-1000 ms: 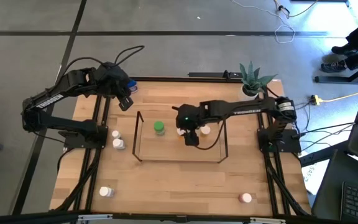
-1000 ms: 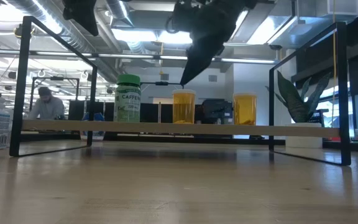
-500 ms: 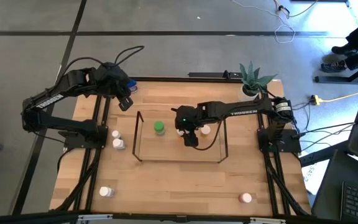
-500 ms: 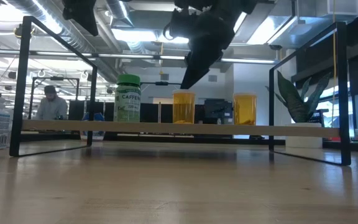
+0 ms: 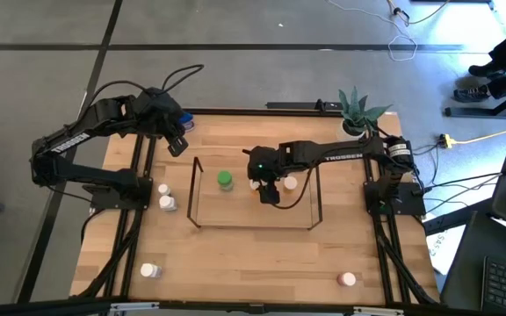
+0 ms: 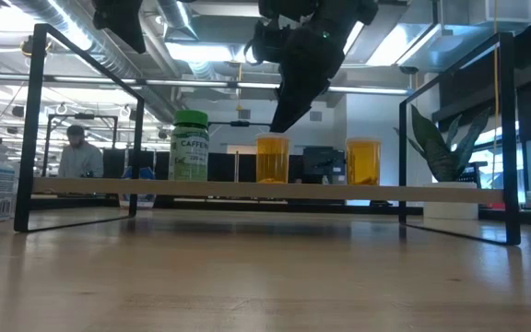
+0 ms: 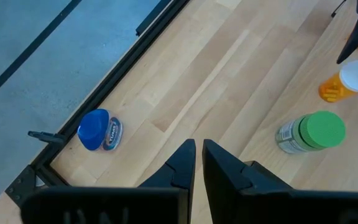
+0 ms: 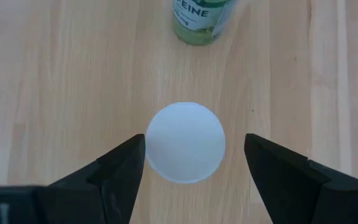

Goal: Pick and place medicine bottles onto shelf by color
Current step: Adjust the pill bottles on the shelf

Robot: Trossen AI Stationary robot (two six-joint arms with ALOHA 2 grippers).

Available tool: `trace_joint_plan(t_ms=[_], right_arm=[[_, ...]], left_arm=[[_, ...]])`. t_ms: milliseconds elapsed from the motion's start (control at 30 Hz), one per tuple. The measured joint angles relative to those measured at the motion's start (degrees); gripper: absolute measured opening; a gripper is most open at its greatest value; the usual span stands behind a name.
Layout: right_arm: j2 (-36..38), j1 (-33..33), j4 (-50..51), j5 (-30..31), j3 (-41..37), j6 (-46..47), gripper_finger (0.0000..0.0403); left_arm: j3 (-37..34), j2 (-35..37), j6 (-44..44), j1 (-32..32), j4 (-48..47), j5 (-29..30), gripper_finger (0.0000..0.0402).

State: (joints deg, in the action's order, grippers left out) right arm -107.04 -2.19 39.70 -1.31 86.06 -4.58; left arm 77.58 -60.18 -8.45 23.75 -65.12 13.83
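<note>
While the right gripper hangs with fingers apart over the white-capped amber plastic bottle, a light, rigid, probably slippery body is judged best gripped beneath its cap.

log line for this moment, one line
right gripper: jaws open, above white-capped orange bottle on shelf | left gripper: jaws shut, idle at far-left table corner | green-capped bottle: on shelf

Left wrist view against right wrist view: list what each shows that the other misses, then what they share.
Only the left wrist view: a blue-capped bottle standing near the table's black edge, and the left hand, shut. Only the right wrist view: both fingers of the right hand, open, straddling the white cap from above. Both: a finger of the right hand, the green-capped bottle and the white-capped orange bottle.
</note>
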Motion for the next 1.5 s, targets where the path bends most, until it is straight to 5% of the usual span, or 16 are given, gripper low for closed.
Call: trace_joint_plan(t_ms=[633, 1067, 1500], right_arm=[[-3.0, -0.1, -0.8, -0.4, 0.0, -0.3, 0.0277], [-3.6, -0.1, -0.4, -0.3, 0.0, -0.2, 0.0213], [-3.3, 0.0, 4.0, 0.2, 0.2, 1.2, 0.0213]], left_arm=[[0.0, 0.0, 0.0, 0.0, 0.0, 0.0, 0.0025], [0.0, 0.0, 0.0, 0.0, 0.0, 0.0, 0.0025], [0.0, 0.0, -0.2, 0.0, 0.0, 0.0, 0.0025]])
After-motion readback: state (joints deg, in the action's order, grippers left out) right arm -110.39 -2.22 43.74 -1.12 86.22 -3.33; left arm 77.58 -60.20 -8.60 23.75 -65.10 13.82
